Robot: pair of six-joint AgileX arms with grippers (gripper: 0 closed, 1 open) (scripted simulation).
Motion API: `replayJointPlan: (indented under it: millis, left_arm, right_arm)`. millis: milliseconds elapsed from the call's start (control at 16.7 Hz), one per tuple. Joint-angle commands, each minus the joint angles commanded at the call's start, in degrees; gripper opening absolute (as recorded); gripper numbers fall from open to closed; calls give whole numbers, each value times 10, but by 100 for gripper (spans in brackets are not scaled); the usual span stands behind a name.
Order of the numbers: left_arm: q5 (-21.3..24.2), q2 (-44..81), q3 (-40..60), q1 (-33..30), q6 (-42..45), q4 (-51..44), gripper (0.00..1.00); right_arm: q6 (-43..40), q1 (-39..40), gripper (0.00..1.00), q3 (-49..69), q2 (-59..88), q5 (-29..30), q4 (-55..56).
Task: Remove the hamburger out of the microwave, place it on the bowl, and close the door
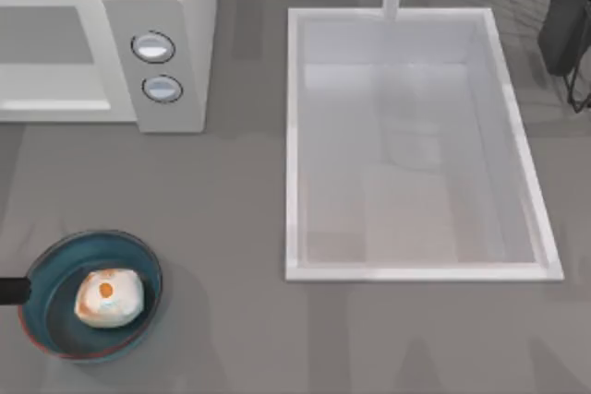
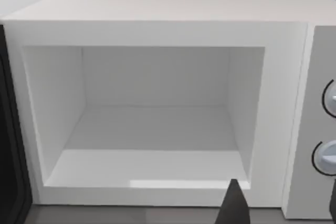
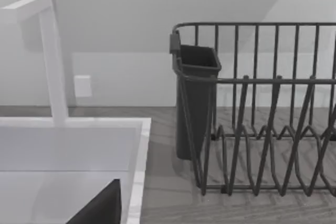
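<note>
The burger is seated in the bowl; the microwave cavity stands empty. The left hand, fingers apart, faces it. The door should be swung fully shut.

No readable text, labels or numbers anywhere.

Even, bright, diffuse light; soft faint shadows beside the bowl and microwave.
</note>
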Motion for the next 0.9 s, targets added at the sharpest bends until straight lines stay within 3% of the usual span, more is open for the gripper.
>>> replayJointPlan:
  millis: [120,180,720,900]
  left_arm:
    - [0,0,0,0,0,0,2]
    - [0,0,0,0,0,0,0]
    - [-2,2,0,-2,0,2,0]
    - [-43,44,4,-43,1,43,0]
  right_arm:
    - [0,0,100,0,0,0,0]
    - [0,0,100,0,0,0,0]
    - [0,0,100,0,0,0,0]
    - [0,0,100,0,0,0,0]
